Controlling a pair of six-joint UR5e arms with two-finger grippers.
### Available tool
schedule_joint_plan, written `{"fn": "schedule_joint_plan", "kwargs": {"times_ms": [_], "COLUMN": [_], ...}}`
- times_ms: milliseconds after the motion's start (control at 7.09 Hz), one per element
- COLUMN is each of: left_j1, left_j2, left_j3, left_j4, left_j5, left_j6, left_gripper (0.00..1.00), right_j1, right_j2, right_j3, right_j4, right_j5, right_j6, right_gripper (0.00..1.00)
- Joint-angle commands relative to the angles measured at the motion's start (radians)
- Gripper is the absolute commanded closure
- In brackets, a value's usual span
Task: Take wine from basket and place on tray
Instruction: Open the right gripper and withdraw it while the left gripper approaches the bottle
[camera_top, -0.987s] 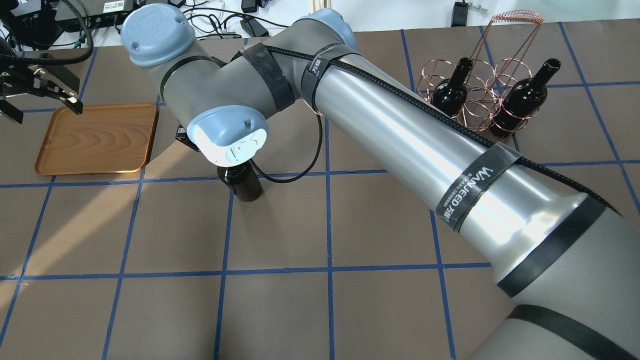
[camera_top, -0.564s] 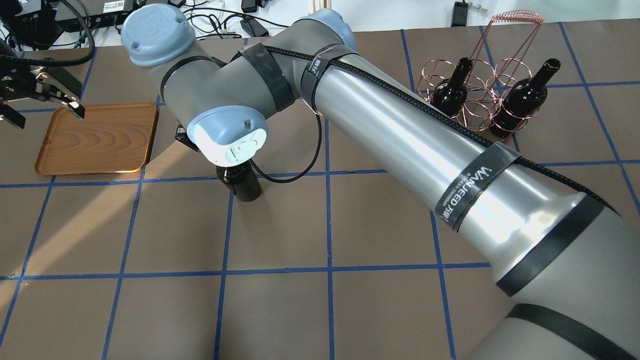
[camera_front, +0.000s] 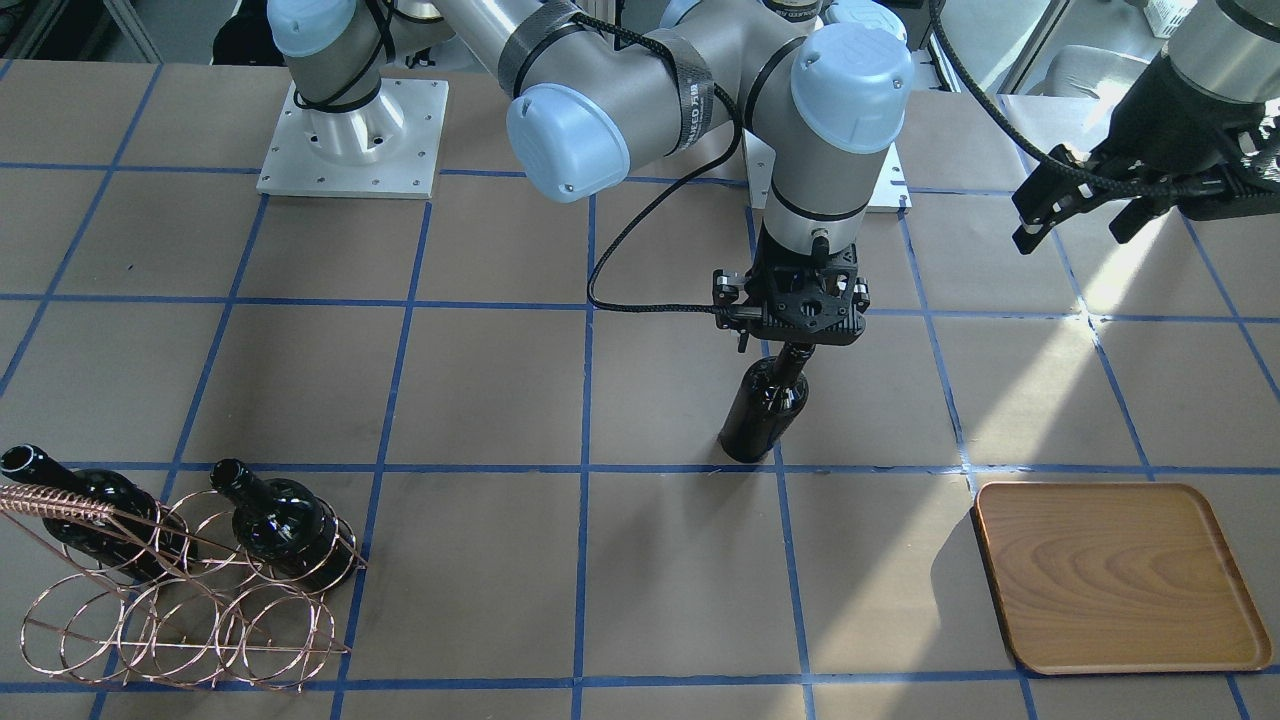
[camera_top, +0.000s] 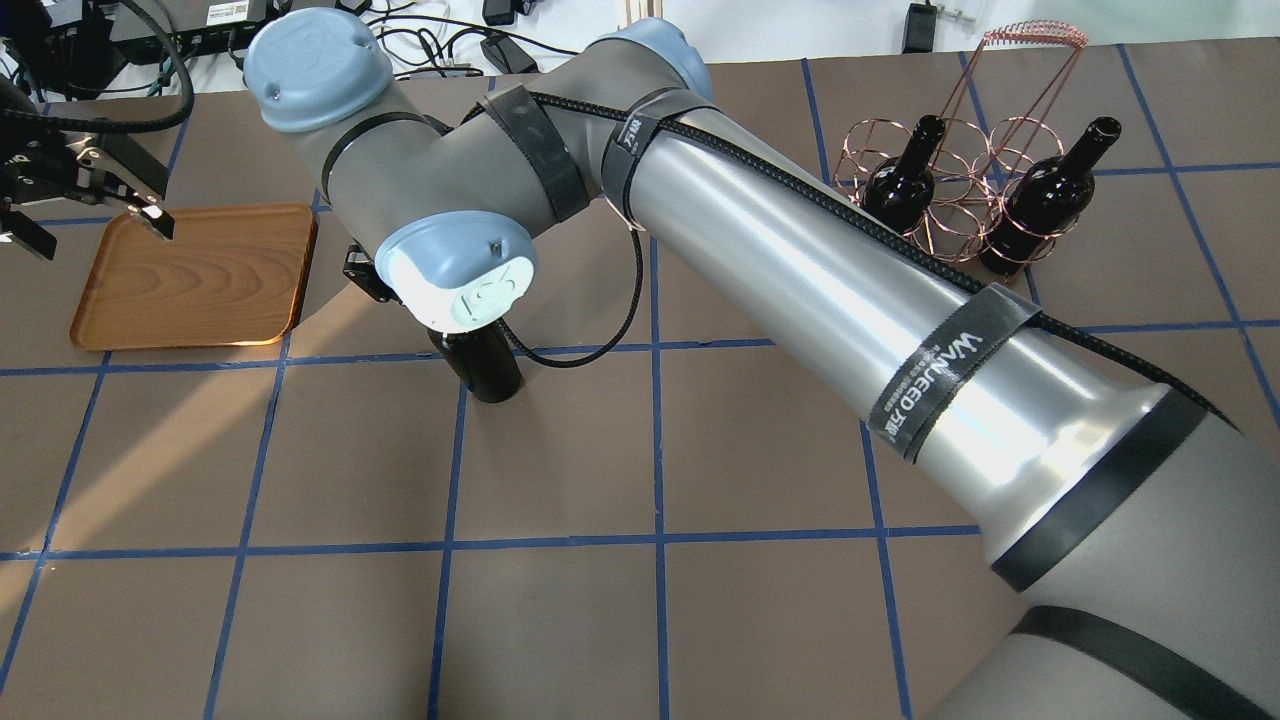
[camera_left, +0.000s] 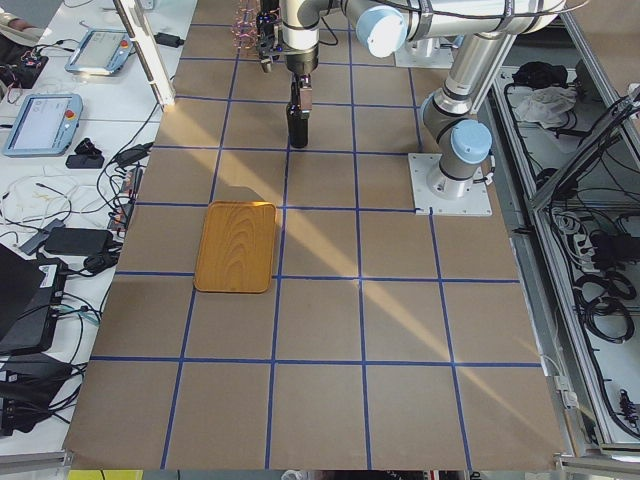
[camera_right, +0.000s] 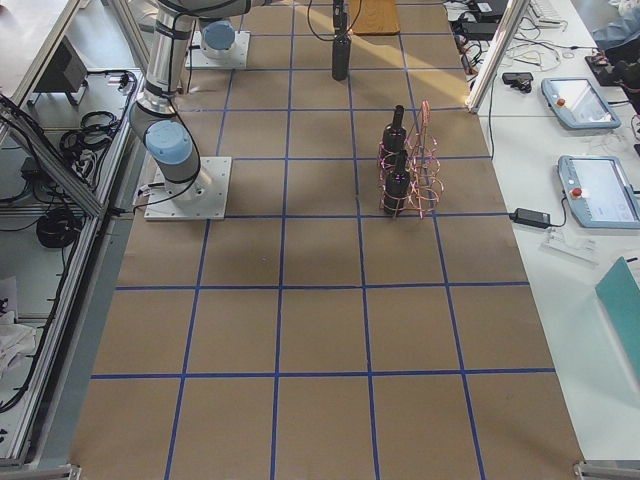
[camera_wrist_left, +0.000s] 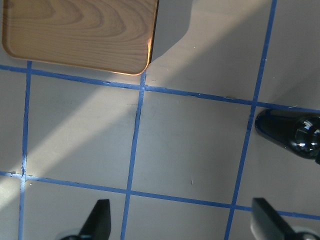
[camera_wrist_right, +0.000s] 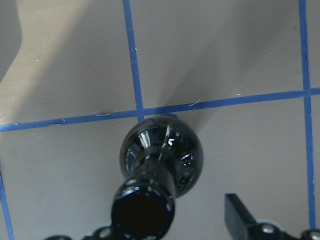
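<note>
Black glass first: the wine (camera_front: 760, 412) was standing on the brown paper table (camera_front: 480, 380) about mid-table, base right by a crossing of the blue tape (camera_front: 586, 400) lines. So it was out of the basket (camera_front: 180, 620) and not on the tray (camera_front: 1115, 575), somewhere between the two but nearer the tray.

Right gripper (camera_front: 790, 352) pointed straight down over the neck, one finger on each side of it. From the right wrist cam the jaws looked parted. The one finger (camera_wrist_right: 240, 215) I could see sat clear of the glass with table showing in the gap. The other was hidden behind the bottle's mouth, so no actual pinch that I could make out.

Left gripper (camera_wrist_left: 180, 220) hung in the air on the tray's side of the table, fingers spread wide, only table under them. Its cam caught a corner of the tray at the top and the wine at the right edge.

Tray lay flat near the operators' edge. Basket was well apart at the other end, with two more bottles (camera_front: 285, 530) standing in its rings.
</note>
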Motion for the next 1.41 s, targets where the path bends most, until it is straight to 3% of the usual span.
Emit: {"fn": "schedule_joint_plan", "kwargs": {"times_ms": [0,141,423,705,846,1128,1269], "left_j1": [-0.002,-0.008,-0.041,-0.124,-0.177,-0.285,-0.325], "left_j2": [-0.001,-0.001,-0.001,-0.001,-0.009,-0.029,-0.042], "left_j3": [0.0,0.0,-0.002,0.0,-0.003,-0.02,-0.02], "left_j4": [-0.009,-0.015,-0.009,0.024,0.058,0.072,0.074], "left_j5": [0.001,-0.004,-0.013,-0.009,-0.001,-0.019,-0.035], "left_j6": [0.0,0.002,0.005,-0.035,-0.043,-0.075,-0.169], "left_gripper": [0.0,0.0,0.0,0.0,0.0,0.0,0.0], "right_j1": [-0.013,-0.033,-0.113,-0.293,-0.375,-0.559,-0.623], "right_j2": [-0.039,-0.088,-0.202,-0.386,-0.48,-0.572,-0.609], "right_j3": [0.0,0.012,0.052,0.211,0.275,0.296,0.337], "right_j4": [0.007,0.023,0.179,0.211,0.279,0.414,0.393], "right_j5": [0.032,0.043,0.029,0.029,0.023,0.023,0.019], "right_j6": [-0.001,-0.018,-0.132,-0.248,-0.375,-0.591,-0.629], "right_gripper": [0.0,0.0,0.0,0.0,0.0,0.0,0.0]}}
